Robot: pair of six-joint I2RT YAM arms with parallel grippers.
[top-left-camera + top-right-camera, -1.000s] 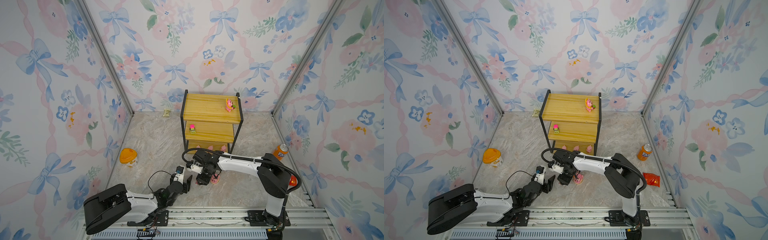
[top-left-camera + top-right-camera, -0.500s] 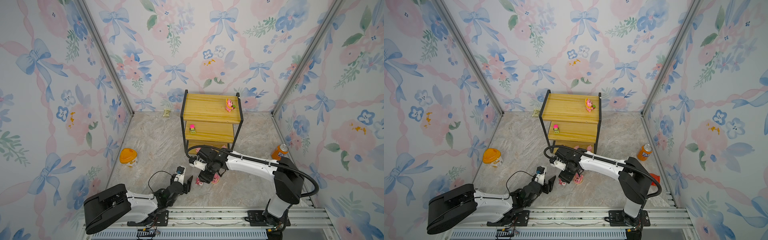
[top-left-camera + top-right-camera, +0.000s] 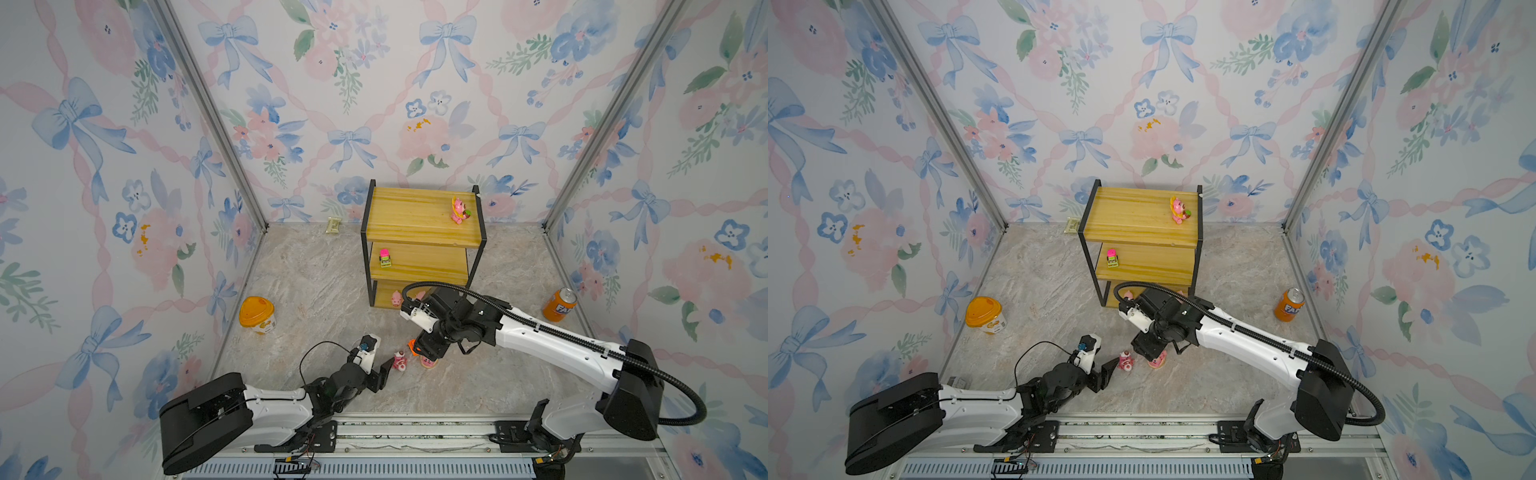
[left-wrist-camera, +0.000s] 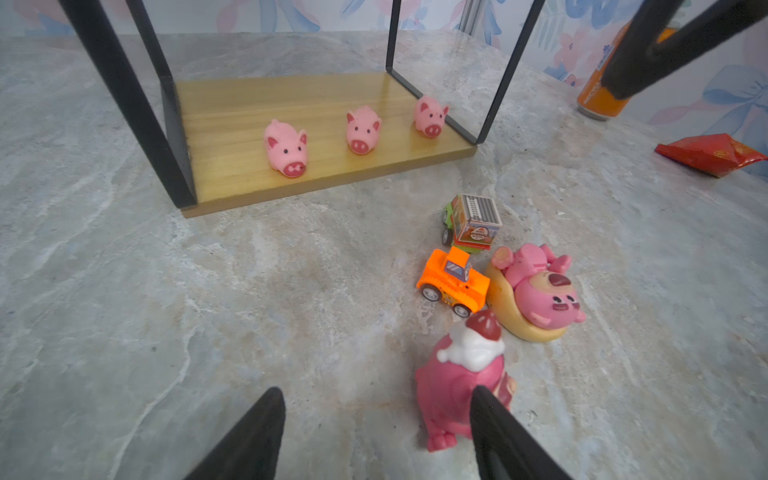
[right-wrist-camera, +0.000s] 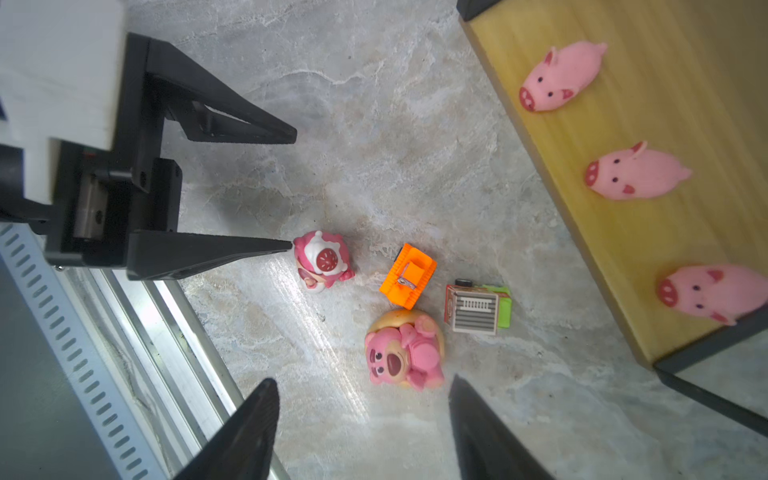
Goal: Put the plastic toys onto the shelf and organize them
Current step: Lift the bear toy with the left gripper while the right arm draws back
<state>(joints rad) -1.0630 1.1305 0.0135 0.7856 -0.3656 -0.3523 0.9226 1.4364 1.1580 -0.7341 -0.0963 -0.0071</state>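
Plastic toys [image 5: 409, 276] crowd the marbled floor [image 3: 316, 291] in a cluster of four, on the near side of the shelf [image 3: 419, 224]. At left, the left gripper [image 5: 293, 190] lies low with jaws apart and empty. One fingertip [image 5: 249, 251] sits right at the side of the cream-capped figurine [image 5: 322, 259], which stands beyond the tips rather than between them; whether they touch is unclear. To the right are the orange car [image 5: 409, 276], the grey-green car [image 5: 478, 309] just beyond it toward the shelf, and the figurine in a bun [image 5: 405, 353]. That figurine lies beneath the right gripper [image 5: 362, 380], which hangs above it, jaws spread and holding nothing. Farther back, three pink pigs [image 4: 363, 129] line the bottom board, a pink-green car [image 3: 385, 258] sits on the middle board, and a third figurine [image 3: 458, 210] stands at the right of the top board.
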